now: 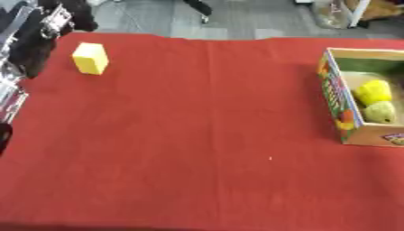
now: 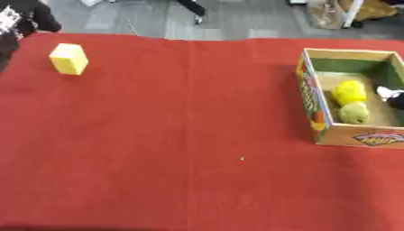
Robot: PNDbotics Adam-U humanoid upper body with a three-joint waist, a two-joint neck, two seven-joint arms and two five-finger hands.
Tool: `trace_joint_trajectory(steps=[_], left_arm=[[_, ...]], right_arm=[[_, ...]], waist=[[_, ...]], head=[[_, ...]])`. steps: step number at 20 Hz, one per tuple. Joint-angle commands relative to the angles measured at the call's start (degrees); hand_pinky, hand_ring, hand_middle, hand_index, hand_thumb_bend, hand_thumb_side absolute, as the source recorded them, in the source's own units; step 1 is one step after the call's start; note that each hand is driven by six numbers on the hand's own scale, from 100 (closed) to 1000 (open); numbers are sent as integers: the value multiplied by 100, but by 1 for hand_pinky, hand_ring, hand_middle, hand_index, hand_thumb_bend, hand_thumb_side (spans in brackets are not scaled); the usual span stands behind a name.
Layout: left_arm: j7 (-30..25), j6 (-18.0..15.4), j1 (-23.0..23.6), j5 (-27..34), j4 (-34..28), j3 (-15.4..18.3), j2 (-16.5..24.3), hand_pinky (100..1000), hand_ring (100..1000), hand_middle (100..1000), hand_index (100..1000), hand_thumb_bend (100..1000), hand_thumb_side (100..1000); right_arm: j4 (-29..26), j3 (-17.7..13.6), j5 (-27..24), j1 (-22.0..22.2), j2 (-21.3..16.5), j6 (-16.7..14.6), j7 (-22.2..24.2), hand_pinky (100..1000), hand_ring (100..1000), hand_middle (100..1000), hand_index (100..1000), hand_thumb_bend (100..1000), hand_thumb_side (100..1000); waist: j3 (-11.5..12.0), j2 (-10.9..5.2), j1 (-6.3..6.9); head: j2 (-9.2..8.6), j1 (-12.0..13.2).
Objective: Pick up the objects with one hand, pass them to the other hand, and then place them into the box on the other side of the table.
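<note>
The near stretch of the worktop [image 1: 181, 180] is only red cloth, matte and slightly napped, a surface that should keep things from sliding. Taking the cardboard box [image 2: 315, 97] as landmark: it sits at the robot's right, open-topped, with printed fruit artwork on its thin walls and a green inner face at the back. Inside lie two rounded pieces, a brighter yellow one [image 2: 349, 91] beyond a duller yellow-green one [image 2: 354, 113] (they look like toy fruit, though I cannot tell which kind).

Far to the left of the box stands the yellow block [image 1: 91, 58], about as wide as it is tall, flat-sided with soft edges. It looks like foam or light plastic, so probably light, a little yielding and not fragile; pinching it across two opposite faces, about mid-height, seems safest, though it sits stably.

Beside the block, at the left edge, is the left hand [image 1: 55, 20]; whether its fingers are spread or curled I cannot tell. A dark shape at the box's right edge may be the right hand [image 2: 392, 97]; its fingers are equally unclear.
</note>
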Motion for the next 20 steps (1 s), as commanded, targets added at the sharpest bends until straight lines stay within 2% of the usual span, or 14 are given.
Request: trace_joint_trajectory(steps=[1,5,9,15,20], left_arm=[[48,-12,-65,-104,136,135,231,738,594,515,596,489,589],[84,-8,-112,-357,489,171,319,738,594,516,597,486,580],[29,8,-281,-1063,1052,135,515,741,610,531,609,473,549],[-321,-137,-840,-2943,2124,-23,637,762,669,592,667,502,454],[-546,-494,-1437,-5132,2954,-107,436,812,773,717,763,610,409]], right_arm=[[-567,-143,-212,-29,-323,76,-6,670,674,627,844,473,388],[-1176,-225,-475,33,-363,144,-53,669,673,625,841,434,363],[-1832,-200,-767,71,-383,151,-75,670,673,625,838,394,341],[-2659,-55,-1025,81,-344,64,59,675,676,626,839,340,313],[-3051,52,-1132,72,-234,4,181,677,677,627,840,324,306]], waist=[[-13,-144,29],[-34,-153,33],[-63,-162,38],[-104,-176,26],[-182,-166,-19]], head=[[-25,48],[-40,112],[-62,215],[-101,390],[-127,484]])
